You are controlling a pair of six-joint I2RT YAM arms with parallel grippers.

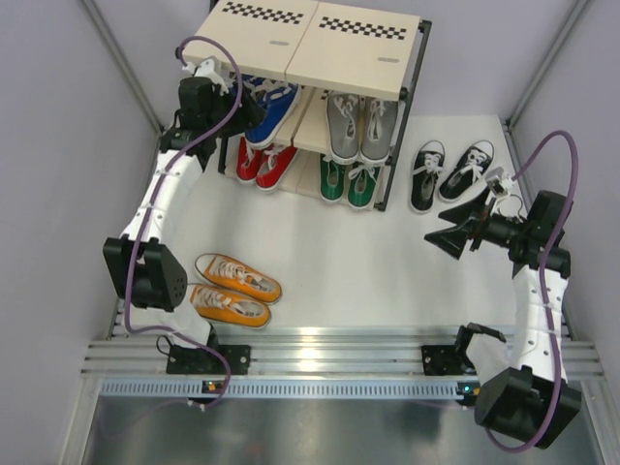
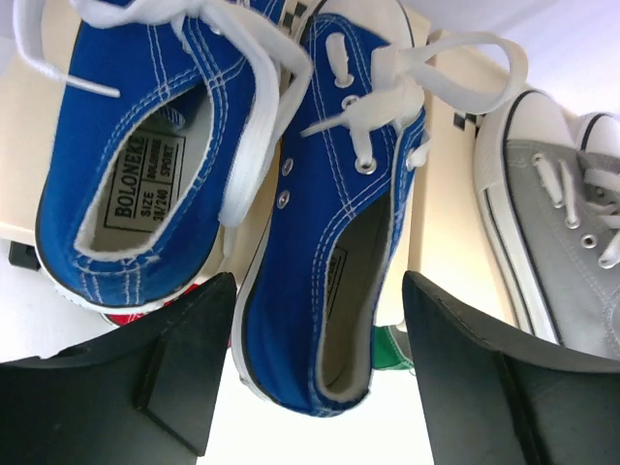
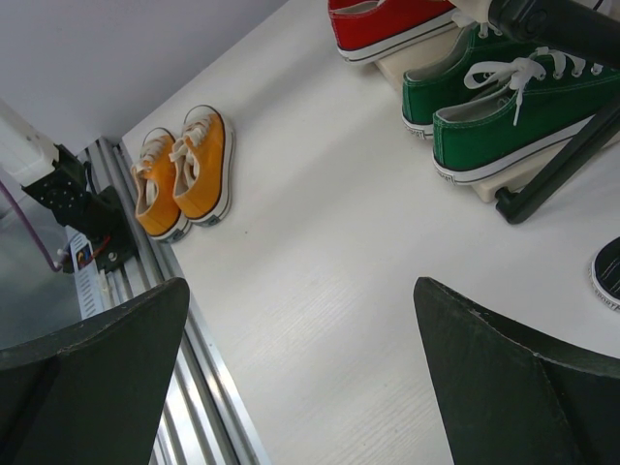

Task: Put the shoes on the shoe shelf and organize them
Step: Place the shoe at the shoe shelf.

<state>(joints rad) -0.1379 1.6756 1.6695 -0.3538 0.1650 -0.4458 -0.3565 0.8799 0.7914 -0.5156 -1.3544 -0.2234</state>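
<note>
Top external view first: your three-tier shoe shelf with the black tube frame and beige checker-edged panels (image 1: 320, 44) sits at the far side of the white counter (image 1: 368, 281). The middle tier has the blue canvas sneakers with white laces (image 1: 271, 108) on the left and the grey canvas sneakers (image 1: 360, 126) on the right. The bottom tier has the red canvas sneakers (image 1: 263, 165) on the left and the green canvas sneakers (image 1: 349, 181) on the right. So four pairs are shelved.

The other two pairs are on the counter. The black canvas sneakers (image 1: 448, 172) sit just beside the shelf's right side. The orange canvas sneakers (image 1: 232, 289) lie side by side near the left arm's base.

Your left end effector (image 1: 250, 108) is up at the left front of the middle tier, right at the blue pair. In the left wrist view its fingers (image 2: 184, 378) are spread, one on either side of the heel of one blue shoe. That shoe nearly fills the gap, so honestly I can't tell if either finger is touching it. It doesn't look pinched, though. Both blue heels poke out past the panel's front edge, with bits of red and green showing underneath.

Your right end effector (image 1: 453, 230) hangs over the counter near the black pair. The right wrist view shows its fingers (image 3: 107, 378) spread wide above the white surface, with the orange pair well off by the metal rail (image 3: 194, 387).
</note>
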